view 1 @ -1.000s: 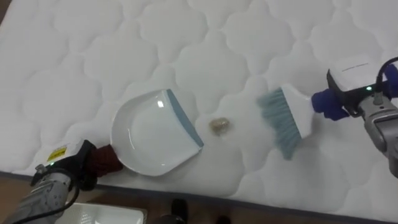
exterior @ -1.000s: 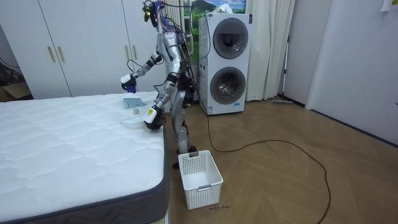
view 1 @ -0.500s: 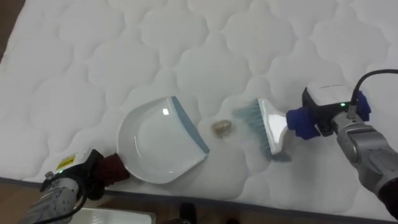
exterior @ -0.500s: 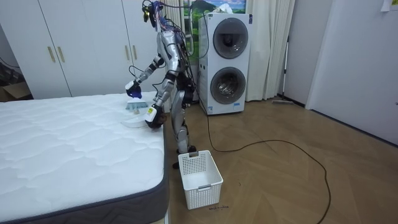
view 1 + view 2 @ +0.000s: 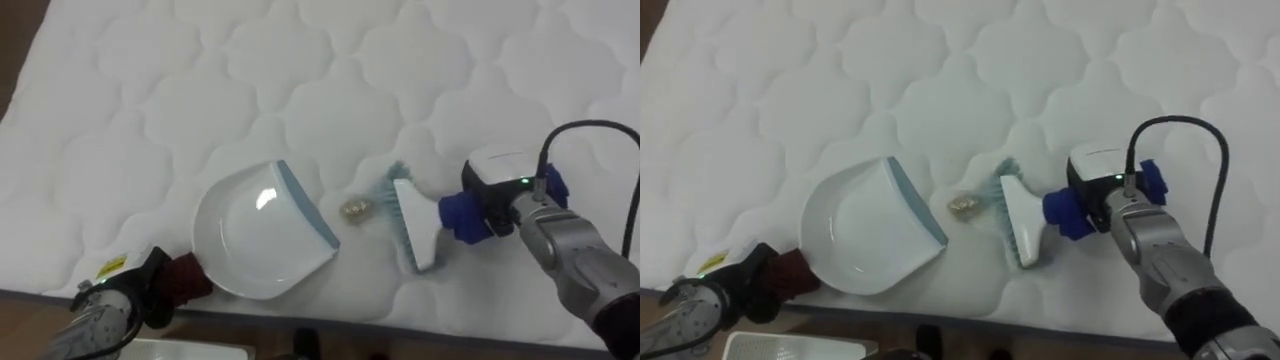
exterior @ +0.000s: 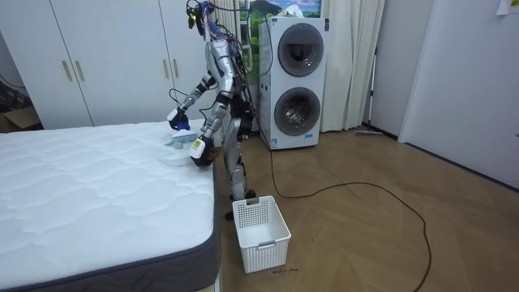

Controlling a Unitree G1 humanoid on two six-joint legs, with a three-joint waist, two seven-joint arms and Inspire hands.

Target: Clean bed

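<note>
A white dustpan [image 5: 258, 232] with a grey-blue lip lies on the quilted white mattress [image 5: 300, 90] near its front edge. My left hand [image 5: 140, 290] is shut on its dark red handle [image 5: 186, 279]. A small beige scrap [image 5: 353, 210] sits just right of the pan's lip. The brush [image 5: 408, 218], with teal bristles and a white head, rests bristles-down right beside the scrap. My right hand [image 5: 512, 198] is shut on its blue handle [image 5: 460, 216]. In the room view I stand bent over the bed's corner [image 6: 190, 150].
A white laundry basket [image 6: 261, 231] stands on the wood floor by my feet, below the mattress edge [image 5: 940, 322]. Stacked washer and dryer [image 6: 296, 81] stand behind me. White wardrobes [image 6: 97, 65] line the wall beyond the bed.
My right hand has swept the brush left and down across the mattress until its bristles are at the scrap. The dustpan and my left hand have held still; the view shifted slightly.
</note>
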